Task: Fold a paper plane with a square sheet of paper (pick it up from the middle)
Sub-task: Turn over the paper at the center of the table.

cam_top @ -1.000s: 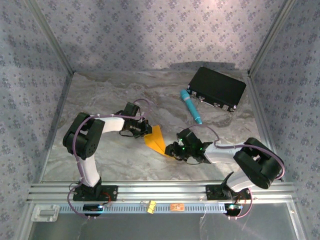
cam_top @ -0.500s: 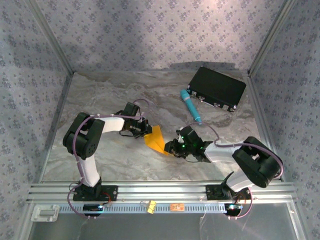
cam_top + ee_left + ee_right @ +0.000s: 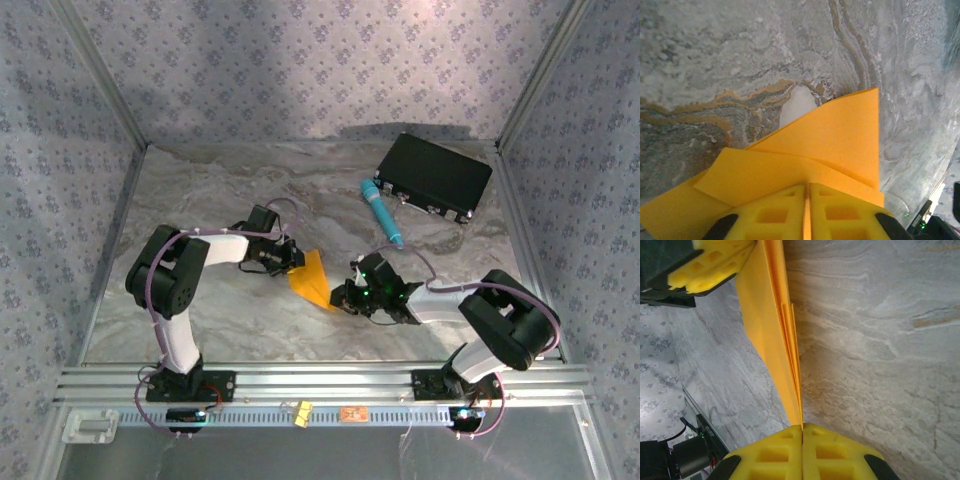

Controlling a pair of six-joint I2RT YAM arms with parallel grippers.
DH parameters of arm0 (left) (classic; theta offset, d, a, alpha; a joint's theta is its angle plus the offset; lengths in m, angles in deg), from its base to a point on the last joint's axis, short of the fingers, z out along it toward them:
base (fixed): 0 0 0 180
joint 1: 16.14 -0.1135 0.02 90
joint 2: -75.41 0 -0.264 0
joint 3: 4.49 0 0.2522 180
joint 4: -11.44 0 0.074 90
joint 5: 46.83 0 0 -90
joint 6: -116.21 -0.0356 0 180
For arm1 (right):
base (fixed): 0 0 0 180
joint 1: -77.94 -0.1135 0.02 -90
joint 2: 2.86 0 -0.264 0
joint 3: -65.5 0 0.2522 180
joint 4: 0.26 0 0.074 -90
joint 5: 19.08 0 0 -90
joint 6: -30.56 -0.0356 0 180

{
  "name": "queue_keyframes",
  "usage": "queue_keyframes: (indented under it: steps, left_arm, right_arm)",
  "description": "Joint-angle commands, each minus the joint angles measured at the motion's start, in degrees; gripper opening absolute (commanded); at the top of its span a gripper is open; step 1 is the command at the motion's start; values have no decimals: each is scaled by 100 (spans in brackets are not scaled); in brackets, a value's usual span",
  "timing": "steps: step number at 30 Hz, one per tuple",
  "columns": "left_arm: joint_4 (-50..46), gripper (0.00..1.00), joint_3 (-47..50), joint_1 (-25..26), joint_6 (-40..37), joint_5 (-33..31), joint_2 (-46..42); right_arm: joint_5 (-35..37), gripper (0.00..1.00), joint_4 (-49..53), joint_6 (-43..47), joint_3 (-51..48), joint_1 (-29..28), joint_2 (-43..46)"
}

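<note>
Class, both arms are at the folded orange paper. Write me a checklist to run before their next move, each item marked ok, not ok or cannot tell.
1. Left gripper shut on the folded paper: ok.
2. Right gripper shut on its opposite tip: ok.
3. Paper runs straight between both grippers: ok.
4. Teal pen and black box apart from the paper: ok.
5. Paper lifted off the table: cannot tell.

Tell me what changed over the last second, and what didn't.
The right claw edged left onto the folded paper and closed on its near tip. The left claw kept its pinch on the far end; the paper, teal pen and black case lie as before.
</note>
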Motion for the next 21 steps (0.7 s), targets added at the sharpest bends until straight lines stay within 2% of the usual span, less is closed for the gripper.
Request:
queue_keyframes:
  steps: [1,5,8,16,21]
  left_arm:
    - [-380,18,-149,-84,-167,-211,-262]
    - [-434,32,-216,-122,-196,-265,-729]
    - [-514,38,-241,-123,-175,-326,-1085]
    - [-970,44,-89,-121,-255,-665,-1848]
    - [-1116,47,33,-97,-269,-743,-2197]
  right_arm:
    - [51,4,371,313,-36,8,176]
    - [149,4,718,482,-47,15,386]
    - [240,4,942,625,-27,10,600]
    - [1719,4,3020,1717,660,-352,1490]
    - [2403,4,3614,2103,889,-481,1882]
